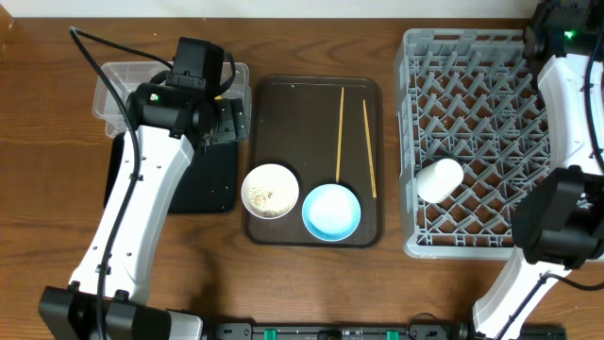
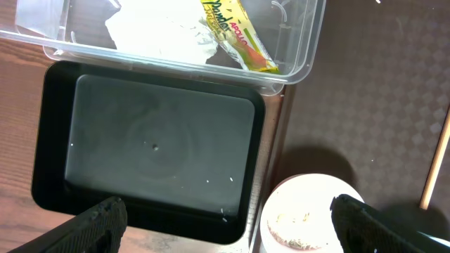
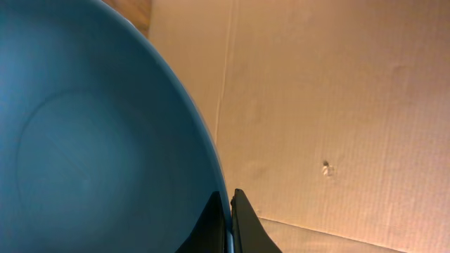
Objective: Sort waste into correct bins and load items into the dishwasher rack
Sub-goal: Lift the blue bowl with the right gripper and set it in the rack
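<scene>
The left tool [image 2: 228, 221] hangs released over the black tray [image 2: 56, 140]. The small white bowl [image 1: 271, 190] holding rice [image 1: 268, 197] sits just right of it. Grip its rim and keep it level. The right tool [image 3: 230, 218] pinches the dark-blue bowl [image 3: 84, 140] by its rim.

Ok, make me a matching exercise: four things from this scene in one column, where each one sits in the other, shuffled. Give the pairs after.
Things:
1. snack wrapper
2. white cup
3. chopsticks
4. dark-blue bowl

Places:
A. rim clamped in the right gripper
B. lying on the brown serving tray
C. inside the clear tub, beside crumpled tissue
D. in the dishwasher rack

Pairs: 1-C, 2-D, 3-B, 4-A
</scene>
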`<state>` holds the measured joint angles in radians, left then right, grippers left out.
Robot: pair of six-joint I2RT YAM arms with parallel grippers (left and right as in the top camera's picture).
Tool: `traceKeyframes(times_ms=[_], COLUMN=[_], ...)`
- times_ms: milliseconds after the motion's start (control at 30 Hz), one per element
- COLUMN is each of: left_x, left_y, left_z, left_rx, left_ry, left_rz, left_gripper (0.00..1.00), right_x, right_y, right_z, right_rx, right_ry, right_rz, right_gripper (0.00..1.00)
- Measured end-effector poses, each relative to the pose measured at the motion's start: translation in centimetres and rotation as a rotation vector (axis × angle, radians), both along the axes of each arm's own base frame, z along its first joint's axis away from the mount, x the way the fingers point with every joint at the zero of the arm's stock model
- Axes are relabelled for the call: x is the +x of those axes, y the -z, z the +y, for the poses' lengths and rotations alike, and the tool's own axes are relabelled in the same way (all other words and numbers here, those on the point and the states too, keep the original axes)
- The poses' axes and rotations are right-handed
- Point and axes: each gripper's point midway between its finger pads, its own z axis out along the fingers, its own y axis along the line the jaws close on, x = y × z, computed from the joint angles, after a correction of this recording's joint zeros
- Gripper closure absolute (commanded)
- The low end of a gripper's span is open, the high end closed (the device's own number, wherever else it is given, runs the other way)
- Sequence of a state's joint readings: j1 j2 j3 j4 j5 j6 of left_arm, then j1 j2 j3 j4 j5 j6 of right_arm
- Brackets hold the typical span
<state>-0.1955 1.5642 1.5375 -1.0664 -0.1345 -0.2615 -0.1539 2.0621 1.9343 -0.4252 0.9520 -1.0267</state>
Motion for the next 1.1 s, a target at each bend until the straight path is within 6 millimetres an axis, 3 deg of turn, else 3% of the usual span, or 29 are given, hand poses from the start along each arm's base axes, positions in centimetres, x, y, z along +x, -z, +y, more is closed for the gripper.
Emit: traceKeyframes(times_ms=[633, 833, 867, 1033, 1100], left_x=[0.0, 0.0, 0.0, 0.0, 0.0], left_y=[0.0, 0.0, 0.0, 0.0, 0.0], left_z=[0.0, 0.0, 0.0, 0.0, 0.0], left_rx=[0.0, 0.0, 0.0, 0.0, 0.0], left_ry=[0.0, 0.0, 0.0, 0.0, 0.0], left_rz=[0.0, 0.0, 0.0, 0.0, 0.0], left_gripper=[0.05, 0.05, 0.05, 0.04, 0.05], right_x=[-1.0, -1.3, -1.2, -0.3, 0.2], right_y=[2.3, 2.8, 2.8, 3.8, 4.5], right_z=[0.1, 0.5, 0.6, 1.5, 2.1], right_rx=[0.056, 0.096, 0.108, 0.187, 0.23], right_ry=[0.031, 0.03, 0.024, -0.033, -0.069], right_rz=[0.035, 0.028, 0.02, -0.003, -0.004], right_gripper=[0.99, 0.9, 0.88, 0.46, 0.34])
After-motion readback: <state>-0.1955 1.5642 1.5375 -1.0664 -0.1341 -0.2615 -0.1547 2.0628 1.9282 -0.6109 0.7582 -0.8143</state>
